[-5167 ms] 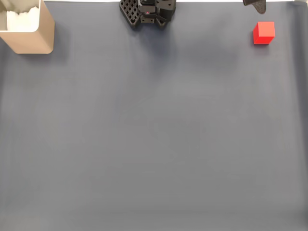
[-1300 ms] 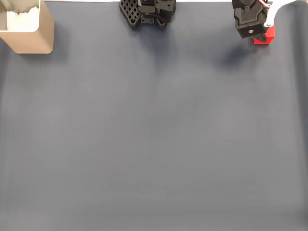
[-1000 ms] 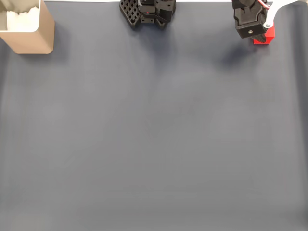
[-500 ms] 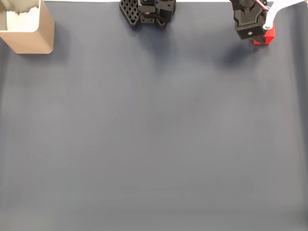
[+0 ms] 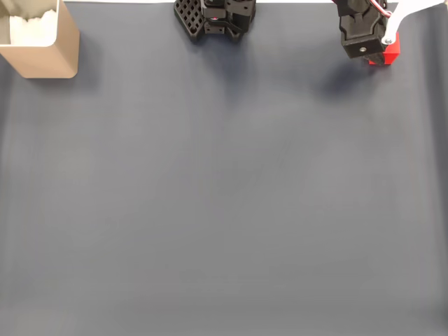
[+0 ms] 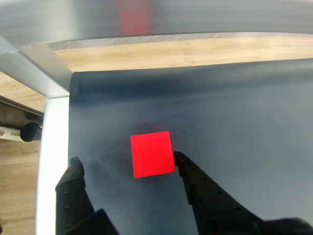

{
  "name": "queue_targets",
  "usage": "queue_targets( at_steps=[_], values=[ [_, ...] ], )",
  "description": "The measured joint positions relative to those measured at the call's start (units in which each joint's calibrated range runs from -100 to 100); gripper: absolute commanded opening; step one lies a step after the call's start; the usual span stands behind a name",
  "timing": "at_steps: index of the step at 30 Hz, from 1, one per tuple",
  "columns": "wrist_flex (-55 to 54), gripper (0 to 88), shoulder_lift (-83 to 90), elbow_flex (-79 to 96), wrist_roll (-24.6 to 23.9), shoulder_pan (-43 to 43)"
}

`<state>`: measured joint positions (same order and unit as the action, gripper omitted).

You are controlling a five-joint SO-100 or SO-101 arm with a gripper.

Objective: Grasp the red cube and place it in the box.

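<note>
The red cube (image 6: 152, 153) lies on the dark grey mat, between the two black fingers of my gripper (image 6: 127, 159). The gripper is open. Its right fingertip (image 6: 180, 159) is at the cube's side, and the left fingertip (image 6: 75, 166) stands well apart from it. In the fixed view my gripper (image 5: 374, 45) hangs over the cube (image 5: 390, 50) at the top right, and a red corner peeks out beside it. The tan box (image 5: 49, 52) with white material inside stands at the top left, far from the gripper.
The arm's black base (image 5: 213, 17) sits at the top middle of the mat. In the wrist view the mat's edge (image 6: 71, 122) runs close to the cube. Beyond it are a white strip (image 6: 54, 147), a wooden surface (image 6: 171, 51), a metal rail and a pen (image 6: 19, 132).
Since five seconds ago the gripper has come over the red cube. In the last second it has hardly moved in the fixed view. The box has not moved.
</note>
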<state>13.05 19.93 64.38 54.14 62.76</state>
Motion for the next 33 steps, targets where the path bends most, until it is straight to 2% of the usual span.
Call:
queue_targets(
  at_steps=[33],
  values=[
    [-1.67, 39.3, -1.39, -0.63, 0.0, 0.15]
  ],
)
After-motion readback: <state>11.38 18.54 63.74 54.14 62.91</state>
